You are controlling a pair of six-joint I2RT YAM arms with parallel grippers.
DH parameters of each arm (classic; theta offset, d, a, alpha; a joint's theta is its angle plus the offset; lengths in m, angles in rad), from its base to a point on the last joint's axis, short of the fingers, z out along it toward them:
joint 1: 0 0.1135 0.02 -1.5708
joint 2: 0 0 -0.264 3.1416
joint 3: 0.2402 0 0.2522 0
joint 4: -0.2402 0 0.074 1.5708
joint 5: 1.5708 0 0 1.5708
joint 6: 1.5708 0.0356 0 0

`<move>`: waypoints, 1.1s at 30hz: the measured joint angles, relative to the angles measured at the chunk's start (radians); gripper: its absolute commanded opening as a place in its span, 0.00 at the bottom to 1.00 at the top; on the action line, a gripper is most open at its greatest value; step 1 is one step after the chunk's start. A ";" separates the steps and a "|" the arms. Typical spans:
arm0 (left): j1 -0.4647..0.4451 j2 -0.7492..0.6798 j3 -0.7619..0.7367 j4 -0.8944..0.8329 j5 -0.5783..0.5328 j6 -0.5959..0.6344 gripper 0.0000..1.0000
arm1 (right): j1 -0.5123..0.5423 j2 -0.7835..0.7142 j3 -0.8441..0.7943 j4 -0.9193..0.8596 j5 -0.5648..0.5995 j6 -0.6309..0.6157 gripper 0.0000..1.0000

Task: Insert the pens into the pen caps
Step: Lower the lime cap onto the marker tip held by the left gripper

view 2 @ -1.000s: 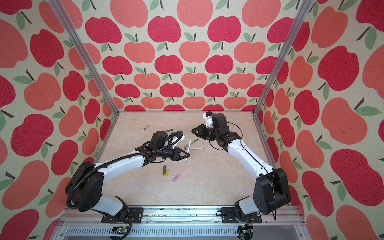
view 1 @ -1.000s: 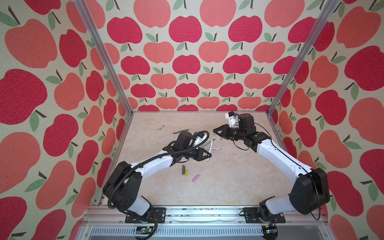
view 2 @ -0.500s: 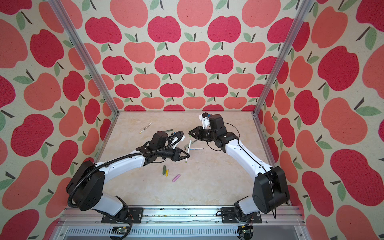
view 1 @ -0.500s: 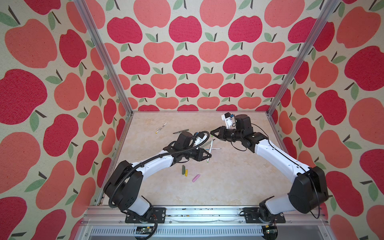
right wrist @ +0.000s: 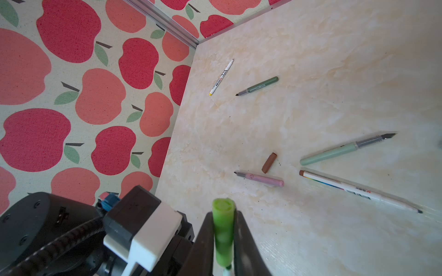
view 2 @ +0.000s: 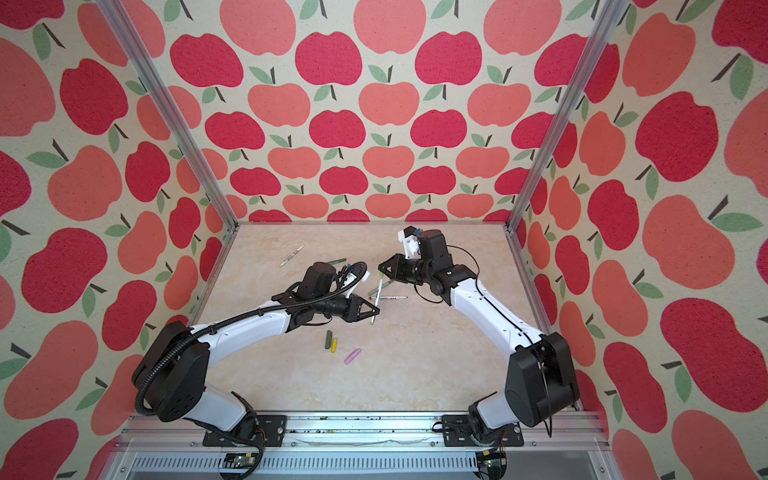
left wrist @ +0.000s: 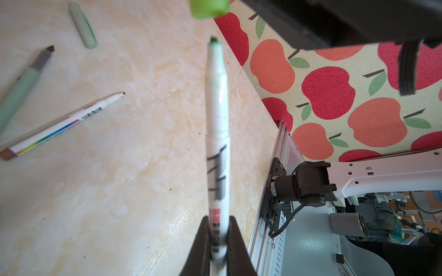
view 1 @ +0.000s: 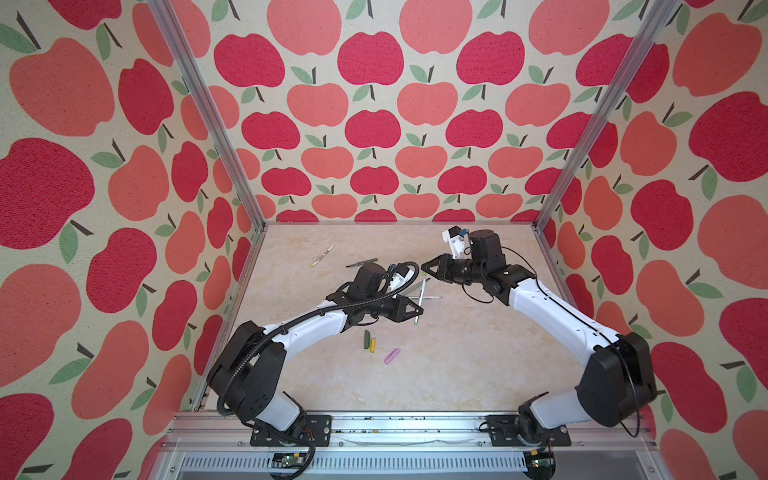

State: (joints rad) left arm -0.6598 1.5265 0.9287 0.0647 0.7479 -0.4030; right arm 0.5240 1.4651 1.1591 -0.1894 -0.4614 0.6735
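We clamp our left hand (left wrist: 218, 223) on the slim white printed marker pen (left wrist: 216, 119), aiming its tip at the stubby lime plastic cap (right wrist: 223, 210) pinched in our right hand (right wrist: 224, 230).

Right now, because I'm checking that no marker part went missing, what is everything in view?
Loose pens: five; white pen with yellow end, grey-green pen, pale sage pen, pink pen, rainbow-striped white pen; on the table.
Held pen: one; green-tipped white pen; in the left gripper.
Loose caps: five; dark green cap, yellow cap, pink cap, front middle; brown cap beside the pink pen; pale sage cap near the pale sage pen.
Held cap: one; lime cap; in the right gripper, just short of the held pen's tip.
Table: one; cream marbled.
Walls: three; apple print, red and coral.
Left gripper: one; black; shut on the green-tipped white pen.
Right gripper: one; black; shut on the lime cap.
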 measured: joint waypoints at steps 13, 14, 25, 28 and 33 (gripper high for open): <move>0.000 0.000 0.000 0.016 -0.013 -0.005 0.00 | 0.005 0.000 -0.010 -0.011 -0.001 -0.004 0.17; 0.001 0.000 0.000 0.018 -0.016 -0.005 0.00 | 0.006 0.000 -0.010 -0.011 -0.001 -0.004 0.17; 0.002 0.000 0.000 0.041 -0.027 -0.023 0.00 | 0.013 -0.003 -0.010 -0.011 -0.001 -0.004 0.14; 0.005 0.000 -0.005 0.055 -0.032 -0.027 0.00 | 0.014 -0.005 -0.010 -0.011 -0.002 -0.004 0.14; 0.005 0.000 -0.014 0.069 -0.035 -0.030 0.00 | 0.021 -0.018 -0.027 -0.003 0.000 -0.005 0.13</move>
State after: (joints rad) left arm -0.6548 1.5261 0.9142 0.1341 0.7132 -0.4328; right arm 0.5453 1.4467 1.1320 -0.1925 -0.4618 0.6689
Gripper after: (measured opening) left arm 0.122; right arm 0.143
